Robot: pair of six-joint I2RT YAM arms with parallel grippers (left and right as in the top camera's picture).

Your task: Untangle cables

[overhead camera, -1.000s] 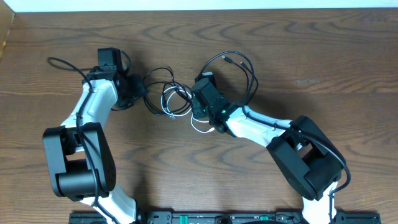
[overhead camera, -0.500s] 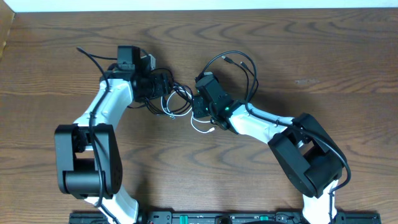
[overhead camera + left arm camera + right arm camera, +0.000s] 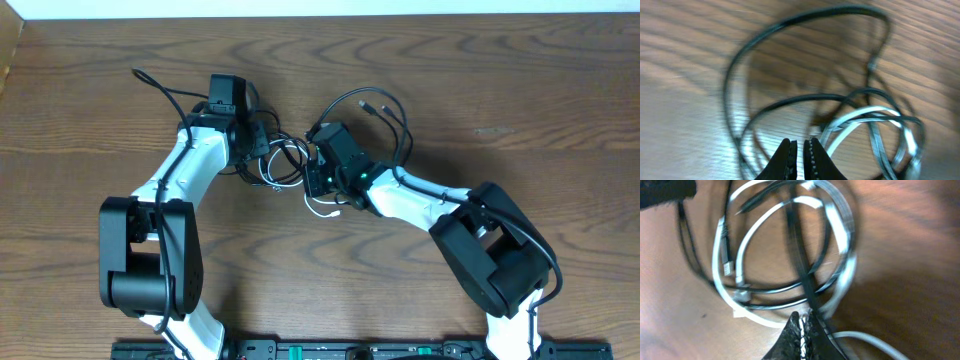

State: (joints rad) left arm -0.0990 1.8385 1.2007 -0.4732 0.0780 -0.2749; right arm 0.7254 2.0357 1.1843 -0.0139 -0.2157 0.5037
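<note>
The black cable (image 3: pixel 352 94) and the white cable (image 3: pixel 325 208) lie tangled in loops (image 3: pixel 285 160) on the table between my two arms. My left gripper (image 3: pixel 262 148) sits at the left edge of the tangle. In the left wrist view its tips (image 3: pixel 800 141) are shut with nothing seen between them, and the black cable (image 3: pixel 805 17) and white cable (image 3: pixel 855 120) lie just beyond. My right gripper (image 3: pixel 312 175) (image 3: pixel 804 315) is shut at the tangle's right side. A white strand shows between its jaws, and the black cable (image 3: pixel 795 245) runs down to its tip.
The left arm's own thick black wire (image 3: pixel 150 82) arcs out to the back left. A black plug end (image 3: pixel 372 100) lies behind the right wrist. Both arm bases and a black rail (image 3: pixel 330 350) line the front edge.
The left arm swung right to the tangle and its jaws closed. The right gripper opened briefly and shut again in nearly the same place.
</note>
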